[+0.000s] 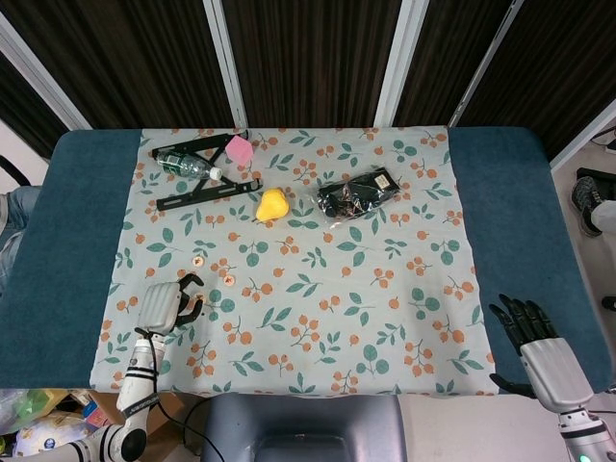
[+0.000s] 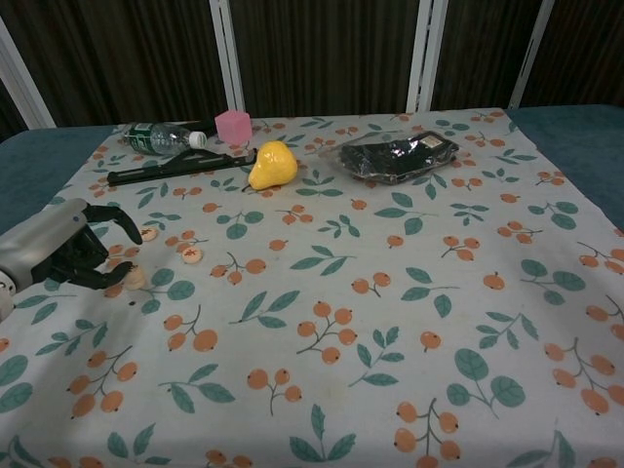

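The left hand (image 2: 68, 255) hangs low over the floral cloth near the tabletop's (image 1: 77, 241) near left corner. Its fingers are hooked and apart from the thumb, and nothing shows between them. Just beside its fingertips lies a small round pale wooden disc (image 2: 135, 278). I cannot tell whether the thumb tip touches it. Two more wooden discs of the same kind (image 2: 191, 253) (image 2: 148, 234) lie a little further toward the far edge, apart from the hand.

I judge this to be the retreat after a release: the hand has let go of the nearest disc and is lifting away. Picking it up would call for lowering the fingertips to the cloth on opposite sides of the rim and closing gently, since so thin a piece can easily slide away or tip.

The disc lies flat, broad face up. Being round, it has no long axis across the cloth and points no particular way, so only its short axis stands upright.

The right hand (image 1: 525, 322) rests off the near right corner with its fingers straight and loosely spread, holding nothing.
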`<state>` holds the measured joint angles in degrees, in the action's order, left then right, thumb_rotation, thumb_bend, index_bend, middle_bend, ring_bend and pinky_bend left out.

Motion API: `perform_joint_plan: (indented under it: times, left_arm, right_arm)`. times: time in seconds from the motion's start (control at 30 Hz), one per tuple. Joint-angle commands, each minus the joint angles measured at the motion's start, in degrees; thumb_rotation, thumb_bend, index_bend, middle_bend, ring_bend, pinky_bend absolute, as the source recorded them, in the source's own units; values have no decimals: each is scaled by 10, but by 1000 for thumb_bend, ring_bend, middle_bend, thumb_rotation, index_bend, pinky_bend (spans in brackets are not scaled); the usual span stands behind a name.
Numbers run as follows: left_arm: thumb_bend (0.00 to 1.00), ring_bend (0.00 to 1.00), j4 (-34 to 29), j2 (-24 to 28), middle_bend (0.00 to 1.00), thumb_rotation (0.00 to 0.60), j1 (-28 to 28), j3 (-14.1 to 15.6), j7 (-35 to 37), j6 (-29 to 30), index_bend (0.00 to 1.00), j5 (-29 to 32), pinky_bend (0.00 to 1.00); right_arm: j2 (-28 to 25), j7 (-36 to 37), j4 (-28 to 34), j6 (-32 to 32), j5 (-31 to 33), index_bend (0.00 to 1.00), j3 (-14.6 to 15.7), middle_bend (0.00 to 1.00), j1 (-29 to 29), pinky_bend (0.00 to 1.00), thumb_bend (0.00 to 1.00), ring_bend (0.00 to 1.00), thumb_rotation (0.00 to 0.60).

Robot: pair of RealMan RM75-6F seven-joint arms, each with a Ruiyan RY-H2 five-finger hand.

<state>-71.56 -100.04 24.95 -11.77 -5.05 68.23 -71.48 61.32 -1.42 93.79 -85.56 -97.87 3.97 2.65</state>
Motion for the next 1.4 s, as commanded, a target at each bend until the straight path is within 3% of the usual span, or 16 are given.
perform_joint_plan:
  times: [0.03,0.1,0.2,0.4,0.7,0.93,1.4]
  left_arm:
    - [405,1000,-3,1,1000,600,3,-3,0,1,403,-2,1000]
    - [405,1000,-9,0,1000,600,9,-9,-6,0,398,-2,1000]
    - [405,1000,-12,-18,1000,600,46,-37,-84,-14,397,23,1000]
    - [403,1000,-13,-50,1000,600,90,-67,-224,-32,397,95,1000]
    - [399,1000,-3,-84,1000,600,130,-79,-352,-35,398,181,1000]
    - [397,1000,10,-101,1000,600,145,-71,-389,-30,397,210,1000]
    - [396,1000,56,-116,1000,600,153,-54,-382,-29,397,211,1000]
  right_arm:
    - [0,0,0,0,0,0,0,0,0,27,204,0,600]
    - [0,0,0,1,-1,0,1,0,0,27,204,0,600]
    - [-2,2,1,1,-2,0,2,0,1,27,205,0,600]
    - [-4,5,1,3,-1,0,2,0,2,27,205,0,600]
    - [-6,13,-1,3,-2,0,1,0,3,27,205,0,600]
    - [-8,20,-1,0,-2,0,1,0,3,27,204,0,600]
    - [-12,30,-3,-6,-3,0,1,0,1,27,204,0,600]
